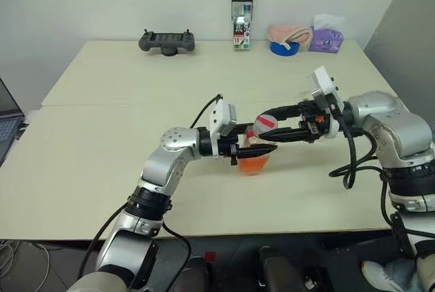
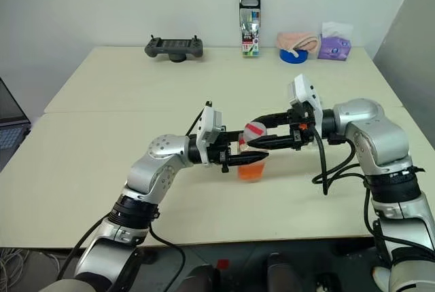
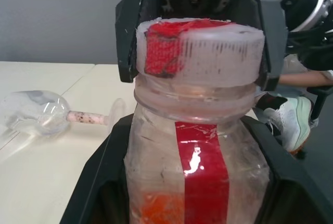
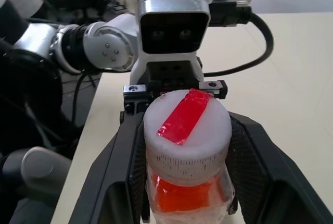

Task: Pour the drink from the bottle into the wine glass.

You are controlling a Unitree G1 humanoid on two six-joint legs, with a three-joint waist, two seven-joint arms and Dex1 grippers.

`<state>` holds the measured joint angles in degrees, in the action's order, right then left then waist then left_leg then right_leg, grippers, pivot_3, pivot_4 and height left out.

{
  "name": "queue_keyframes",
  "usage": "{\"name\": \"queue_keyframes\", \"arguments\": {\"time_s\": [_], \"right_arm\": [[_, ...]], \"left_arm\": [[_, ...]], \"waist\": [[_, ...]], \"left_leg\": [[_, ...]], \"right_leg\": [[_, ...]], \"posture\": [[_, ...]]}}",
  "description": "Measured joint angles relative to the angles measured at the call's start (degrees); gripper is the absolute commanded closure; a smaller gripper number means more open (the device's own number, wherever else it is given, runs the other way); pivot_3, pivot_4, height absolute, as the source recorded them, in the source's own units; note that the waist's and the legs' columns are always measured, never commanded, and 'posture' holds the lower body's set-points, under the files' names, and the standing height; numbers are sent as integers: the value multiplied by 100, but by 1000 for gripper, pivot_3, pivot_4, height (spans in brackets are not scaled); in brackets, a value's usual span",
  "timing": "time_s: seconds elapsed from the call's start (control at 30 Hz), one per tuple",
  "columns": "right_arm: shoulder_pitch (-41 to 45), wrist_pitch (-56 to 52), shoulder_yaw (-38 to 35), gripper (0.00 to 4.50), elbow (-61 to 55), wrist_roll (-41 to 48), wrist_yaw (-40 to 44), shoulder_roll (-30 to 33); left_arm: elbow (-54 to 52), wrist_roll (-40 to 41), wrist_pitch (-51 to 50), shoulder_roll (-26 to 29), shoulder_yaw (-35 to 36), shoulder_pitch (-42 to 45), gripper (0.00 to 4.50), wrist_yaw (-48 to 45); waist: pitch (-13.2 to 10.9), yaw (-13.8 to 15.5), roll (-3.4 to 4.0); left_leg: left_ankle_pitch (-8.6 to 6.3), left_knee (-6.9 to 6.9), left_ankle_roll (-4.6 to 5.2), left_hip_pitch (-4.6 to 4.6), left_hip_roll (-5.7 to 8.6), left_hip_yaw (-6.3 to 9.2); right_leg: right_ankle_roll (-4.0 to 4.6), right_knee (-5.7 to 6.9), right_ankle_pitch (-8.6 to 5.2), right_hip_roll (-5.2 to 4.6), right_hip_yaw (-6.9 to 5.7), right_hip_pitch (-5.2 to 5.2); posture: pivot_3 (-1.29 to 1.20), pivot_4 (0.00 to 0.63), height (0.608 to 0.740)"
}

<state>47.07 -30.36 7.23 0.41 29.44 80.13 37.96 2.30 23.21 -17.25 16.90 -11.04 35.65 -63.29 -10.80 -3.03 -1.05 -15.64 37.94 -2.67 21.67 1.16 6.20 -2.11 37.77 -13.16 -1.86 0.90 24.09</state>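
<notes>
Both grippers meet mid-table: left gripper point(image 2: 234, 158) clamps the bottle point(image 2: 252, 163) upright while right gripper point(image 2: 253, 141), from three o'clock, pinches its cap point(image 2: 255, 130), likely for unscrewing; wine glass point(image 3: 39, 112) lies toppled nearby.

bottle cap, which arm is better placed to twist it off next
Right. The right gripper already has its fingers on either side of the cap, while the left gripper is shut on the bottle body, holding it upright above the table.
</notes>
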Motion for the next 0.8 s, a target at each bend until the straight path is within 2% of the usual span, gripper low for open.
{"name": "queue_keyframes", "arguments": {"time_s": [0.23, 0.43, 0.67, 0.7, 0.8], "right_arm": [[292, 228, 111, 2638, 332, 10, 480, -29], [336, 167, 141, 2638, 329, -88, 380, -41], [355, -189, 85, 173, 183, -99, 311, 159], [355, -184, 81, 0, 167, -99, 310, 159], [354, -80, 80, 0, 82, -114, 253, 136]], "left_arm": [[-271, 209, -219, 93, 4, -76, 2380, 22], [-228, 223, -209, 98, 22, -76, 2390, 107], [86, 174, -199, 125, 114, -113, 2397, 216], [126, 157, -199, 126, 137, -121, 2397, 249], [157, 146, -193, 124, 152, -120, 2397, 267]], "waist": [[0, 59, 0], [0, 103, 0], [0, 119, 0], [0, 118, 0], [0, 121, 0]], "left_leg": [[1, 4, -2, 6, 16, -3], [1, 3, -2, 7, 15, 0], [1, 3, -3, 8, 16, -2], [1, 3, -3, 8, 15, -2], [1, 3, -3, 9, 15, 0]], "right_leg": [[17, -6, 11, -21, 3, 0], [18, -6, 11, -21, 0, 2], [18, -7, 11, -21, 0, 2], [18, -7, 11, -21, 0, 3], [18, -7, 11, -21, -1, 3]], "posture": [[0, 150, 740], [0, 150, 740], [0, 150, 740], [0, 150, 740], [0, 150, 740]]}}
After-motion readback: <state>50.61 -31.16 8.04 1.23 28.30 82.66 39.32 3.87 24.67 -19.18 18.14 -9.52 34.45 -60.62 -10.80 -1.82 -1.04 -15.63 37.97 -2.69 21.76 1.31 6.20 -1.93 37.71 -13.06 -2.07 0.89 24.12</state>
